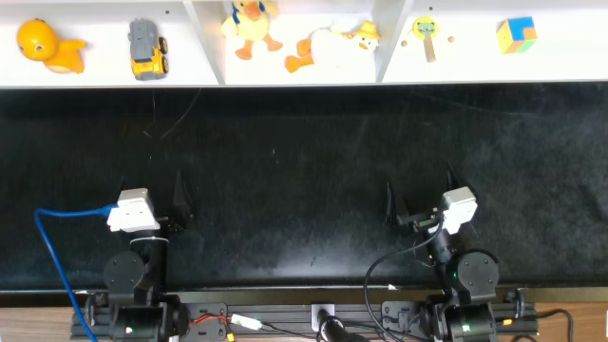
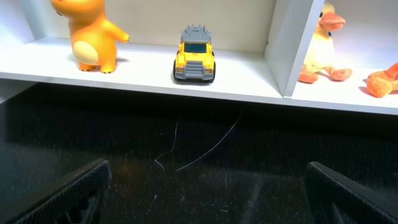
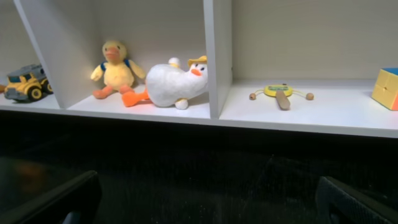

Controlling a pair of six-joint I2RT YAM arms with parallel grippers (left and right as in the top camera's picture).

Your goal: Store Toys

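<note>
Both spread and empty: left gripper [image 2: 208, 196], right gripper [image 3: 208, 199] above dark mat [image 1: 304, 161], toys [image 1: 147, 49] shelved; best held back, clear of shelf [image 1: 285, 80].

In the left wrist view, you lose the top of the orange toy figure [image 2: 93, 40] past the picture's edge, and the yellow plush duck's [image 2: 323, 46] head is clipped the same way. In the right wrist view, the colour cube [image 3: 387, 88] is cut by the edge, and the small wooden toy [image 3: 278, 93] is clear enough for you to identify as a rattle drum.
</note>
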